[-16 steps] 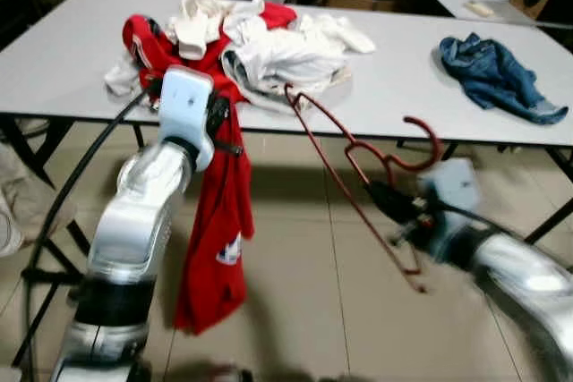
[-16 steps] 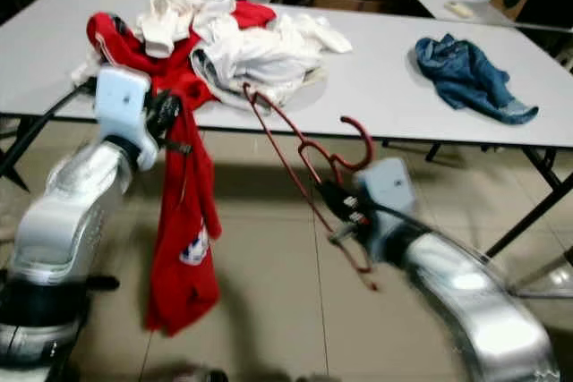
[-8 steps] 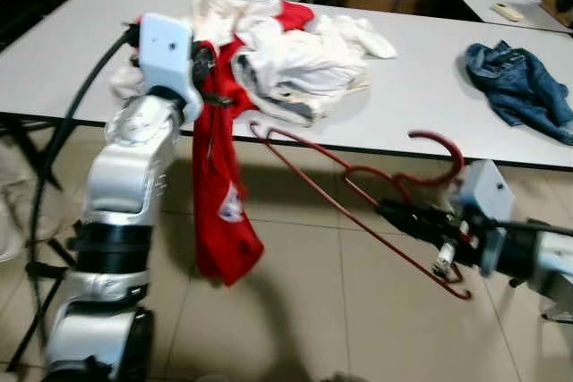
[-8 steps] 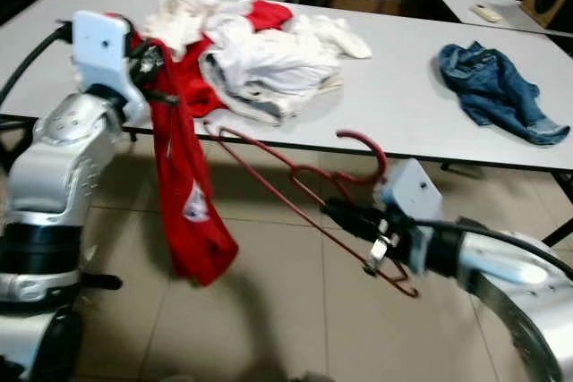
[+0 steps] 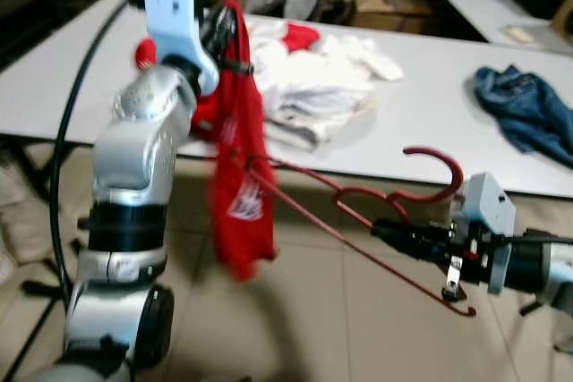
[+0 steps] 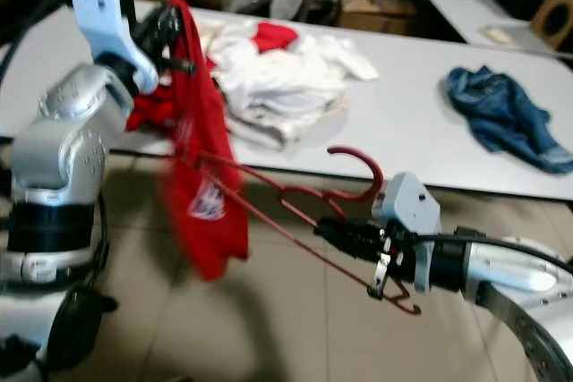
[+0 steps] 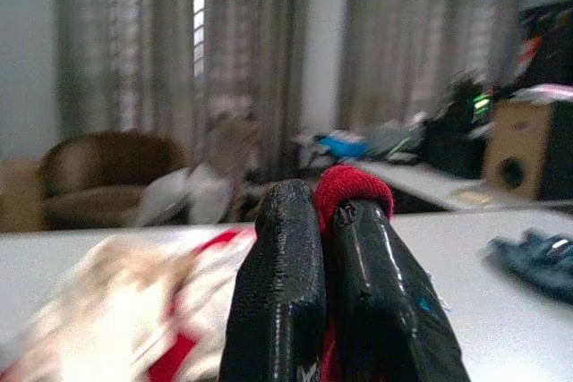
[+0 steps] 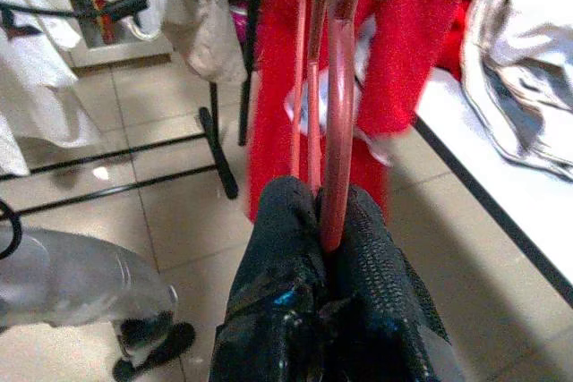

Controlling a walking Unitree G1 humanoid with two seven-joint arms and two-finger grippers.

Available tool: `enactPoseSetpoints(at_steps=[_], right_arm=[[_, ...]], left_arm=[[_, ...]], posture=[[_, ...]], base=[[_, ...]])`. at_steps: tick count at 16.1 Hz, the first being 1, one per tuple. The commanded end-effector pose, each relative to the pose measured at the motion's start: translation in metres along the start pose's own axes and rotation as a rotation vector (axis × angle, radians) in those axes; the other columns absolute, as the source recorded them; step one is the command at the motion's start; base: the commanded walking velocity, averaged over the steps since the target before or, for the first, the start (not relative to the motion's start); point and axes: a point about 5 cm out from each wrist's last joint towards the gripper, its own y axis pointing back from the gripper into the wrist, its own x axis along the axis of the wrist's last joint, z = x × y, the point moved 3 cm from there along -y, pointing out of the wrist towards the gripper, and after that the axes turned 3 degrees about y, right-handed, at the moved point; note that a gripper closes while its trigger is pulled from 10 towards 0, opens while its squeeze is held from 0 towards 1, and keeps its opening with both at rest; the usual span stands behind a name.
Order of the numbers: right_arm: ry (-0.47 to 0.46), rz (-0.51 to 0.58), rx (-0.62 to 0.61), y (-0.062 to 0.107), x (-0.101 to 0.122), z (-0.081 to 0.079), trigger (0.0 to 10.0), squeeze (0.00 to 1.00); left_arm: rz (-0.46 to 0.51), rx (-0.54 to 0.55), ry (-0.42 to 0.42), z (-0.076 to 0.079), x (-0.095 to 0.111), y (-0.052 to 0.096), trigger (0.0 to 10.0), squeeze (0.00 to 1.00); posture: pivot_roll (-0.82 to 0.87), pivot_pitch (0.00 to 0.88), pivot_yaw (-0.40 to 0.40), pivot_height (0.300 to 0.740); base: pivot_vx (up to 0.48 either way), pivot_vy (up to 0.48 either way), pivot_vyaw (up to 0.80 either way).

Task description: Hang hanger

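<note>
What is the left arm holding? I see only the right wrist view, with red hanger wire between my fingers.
Observer: The left end effector is shut on a red garment, lifted above the table edge.
Operator: Where is the hanger tip against the cloth?
Observer: The far corner of the red hanger reaches the hanging garment, about its middle.
Operator: Is something else on the table?
Observer: A pile of white clothes and a blue denim piece further right.

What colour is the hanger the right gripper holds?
Red; the hanger shows best in the right eye view.
</note>
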Motion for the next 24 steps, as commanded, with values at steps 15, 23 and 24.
enactPoseSetpoints(at_steps=[15,23,24], right_arm=[[0.118,-0.007,-0.071,-0.017,0.012,0.039,10.0,0.0],[0.485,0.485,-0.948,0.056,0.162,0.169,10.0,0.0],[0.546,0.646,-1.017,0.078,0.196,0.167,10.0,0.0]], left_arm=[[0.242,-0.468,0.314,0.064,0.088,0.019,10.0,0.0],[0.327,-0.518,0.433,0.061,0.11,0.028,10.0,0.0],[0.339,-0.51,0.448,0.059,0.112,0.028,10.0,0.0]], posture=[[0.02,0.0,-0.075,0.74],[0.03,0.0,-0.084,0.74],[0.03,0.0,-0.088,0.74]], base=[[0.352,0.0,0.0],[0.352,0.0,0.0],[0.349,0.0,0.0]])
